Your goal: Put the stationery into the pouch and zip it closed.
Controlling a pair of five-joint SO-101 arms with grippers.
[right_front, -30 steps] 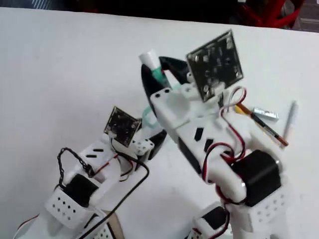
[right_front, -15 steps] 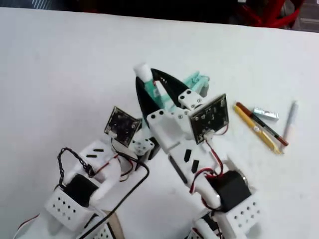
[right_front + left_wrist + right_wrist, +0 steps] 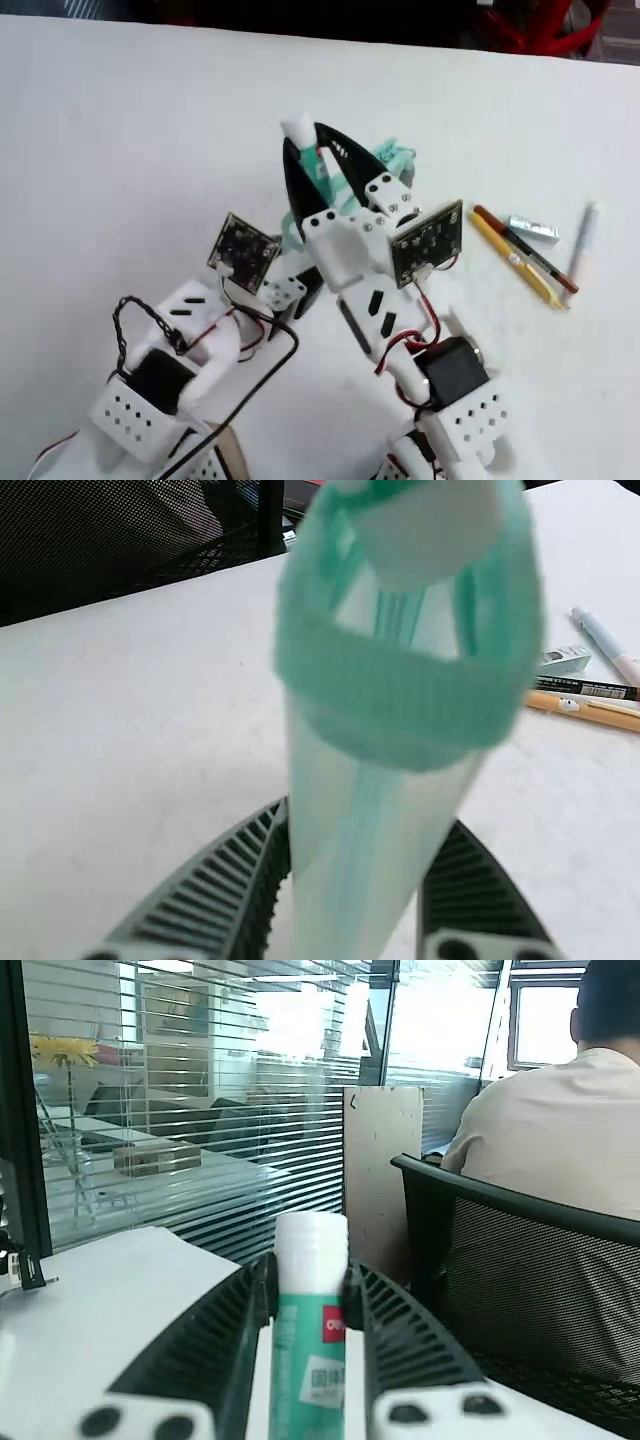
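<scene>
A clear pouch [image 3: 400,690] with teal edging stands upright, pinched between the black fingers of my left gripper [image 3: 365,825]. In the high view the pouch [image 3: 392,160] shows behind the right arm, and the left gripper [image 3: 305,285] sits low beside it. My right gripper [image 3: 305,142] is shut on a glue stick [image 3: 297,128] with a white cap, held at the pouch's top. The right wrist view shows the glue stick [image 3: 310,1360] upright between that gripper's [image 3: 310,1280] fingers. Its white cap [image 3: 420,520] shows at the pouch's mouth.
Several pens [image 3: 520,255] lie together on the white table to the right, with a small silver item [image 3: 532,229] and a pale pen [image 3: 581,235] beside them. The same pens [image 3: 590,695] appear beyond the pouch. Open table lies to the left and far side.
The right arm has drawn back and turned its wrist, so its camera board dropped toward the table's front. The glue stick stayed at the pouch's top. The left arm kept still.
</scene>
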